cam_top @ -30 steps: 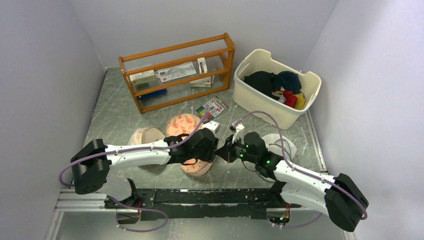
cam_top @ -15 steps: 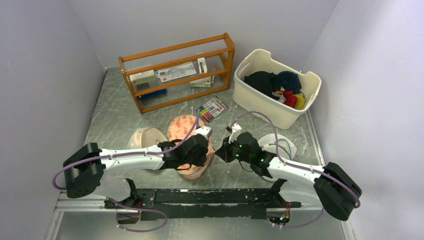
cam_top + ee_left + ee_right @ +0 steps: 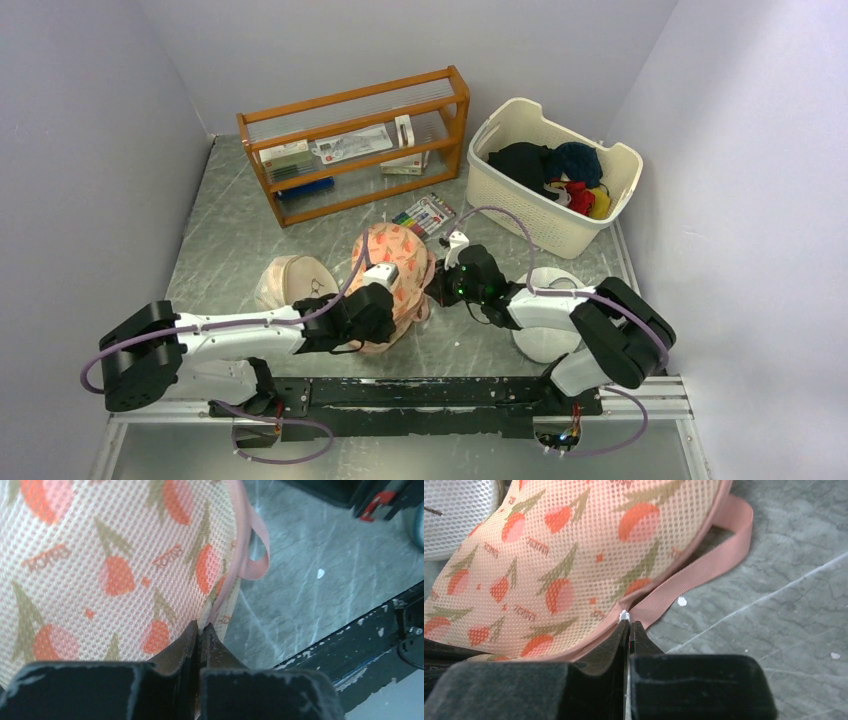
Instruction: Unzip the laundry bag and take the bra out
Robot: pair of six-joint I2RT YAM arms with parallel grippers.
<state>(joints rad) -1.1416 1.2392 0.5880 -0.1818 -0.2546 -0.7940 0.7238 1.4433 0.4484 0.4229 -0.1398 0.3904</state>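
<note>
Peach floral mesh pouch (image 3: 125, 555): small orange word repeats between the flowers, letters illegible. Papers (image 3: 350, 146) in wooden rack (image 3: 350, 98): print too small.

My right gripper (image 3: 629, 626) pinches a small white tab (image 3: 624, 614) at the rim of the peach floral mesh laundry bag (image 3: 574, 545), beside its pink webbing loop (image 3: 709, 562), on the grey marbled table (image 3: 774, 620).

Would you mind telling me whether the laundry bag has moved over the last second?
Yes. The laundry bag has shifted right; its far end now lies much nearer the marker pack than before.
</note>
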